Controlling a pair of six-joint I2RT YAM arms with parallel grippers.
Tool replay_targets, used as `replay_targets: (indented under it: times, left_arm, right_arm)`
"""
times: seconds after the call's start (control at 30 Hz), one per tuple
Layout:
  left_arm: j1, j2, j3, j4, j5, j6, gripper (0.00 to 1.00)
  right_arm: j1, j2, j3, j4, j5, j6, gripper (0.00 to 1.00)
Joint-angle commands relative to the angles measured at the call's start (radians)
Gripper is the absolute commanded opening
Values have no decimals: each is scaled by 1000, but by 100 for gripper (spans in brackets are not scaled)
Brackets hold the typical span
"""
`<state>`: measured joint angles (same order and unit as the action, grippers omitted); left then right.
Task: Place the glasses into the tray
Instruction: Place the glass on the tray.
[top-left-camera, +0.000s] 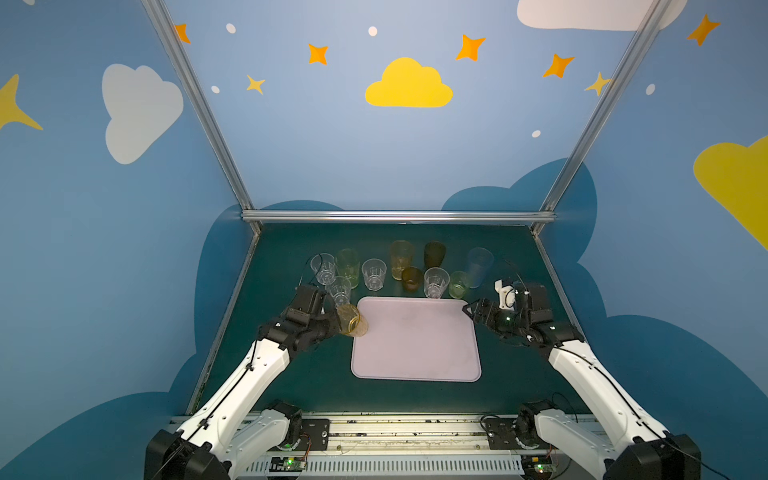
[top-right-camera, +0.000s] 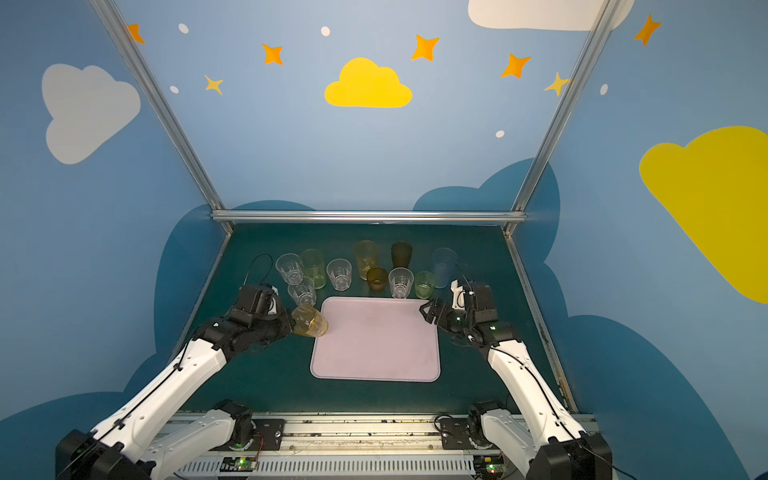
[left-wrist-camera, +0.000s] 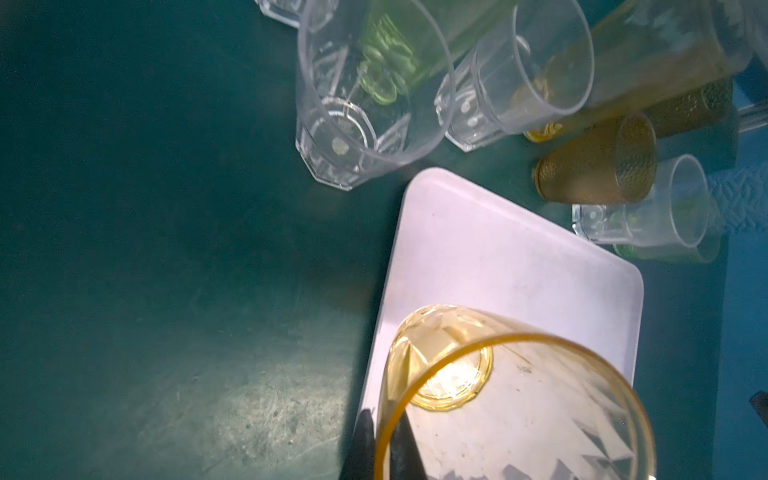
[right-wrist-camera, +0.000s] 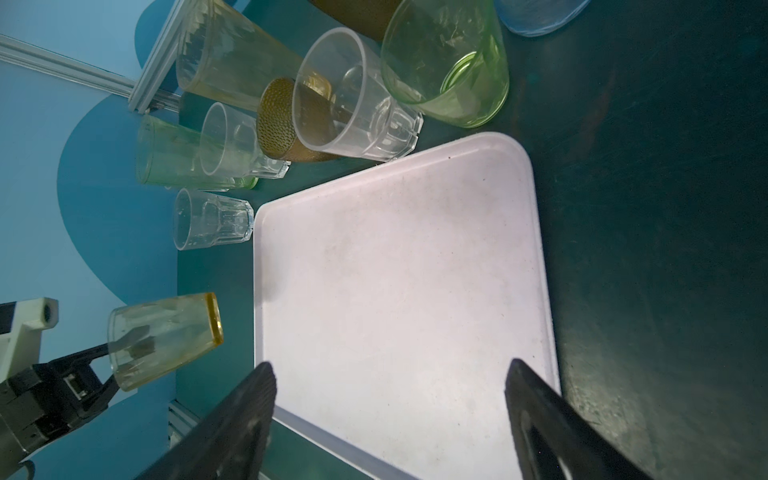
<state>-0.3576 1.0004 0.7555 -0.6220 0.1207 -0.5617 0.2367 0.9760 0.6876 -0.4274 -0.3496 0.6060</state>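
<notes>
Grips the amber glass (top-left-camera: 353, 321) by its wall with the left claw (top-left-camera: 341, 323), clamped shut on it, fingers (right-wrist-camera: 89, 352) set one inside the mouth and one outside. Holds it tilted, mouth toward the arm, base out over the left rim of the tray (top-left-camera: 415, 345) just below the upper left corner. Cannot tell whether base and rim touch.

Shows open pink floor from there to the tray's right and lower rims in both top views.

Leaves only a narrow strip of worktop (top-left-camera: 291, 374) between the tray's upper edge and the row of standing glasses (top-left-camera: 401, 257) above it. Closest to that edge: a clear faceted glass (top-left-camera: 340, 290) just above the held one, then a short brown glass (top-left-camera: 412, 279), a second clear glass (top-left-camera: 436, 282) and a short green glass (top-left-camera: 459, 285).

Hangs the right claw (top-left-camera: 470, 311) at the tray's upper right corner, jaws wide apart, holding nothing, with only tray showing between them in the right wrist view.

Offers broad dark worktop to the left, to the right and below the tray.
</notes>
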Motion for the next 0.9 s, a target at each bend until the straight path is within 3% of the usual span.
replay_targets:
  times: [0.0,0.33,0.87]
  left_arm:
    - [-37,0,17,-45,9,-7,8]
    - [-193,69,63,-131,-97,-27,4]
    - [-349,148,43,-113,-210,-79,4]
  right_arm:
    - [7,-37,-40,18,-7,5,87]
    - [7,-89,-79,-5,11,5,87]
    - [7,-92,-104,15,-5,38,87]
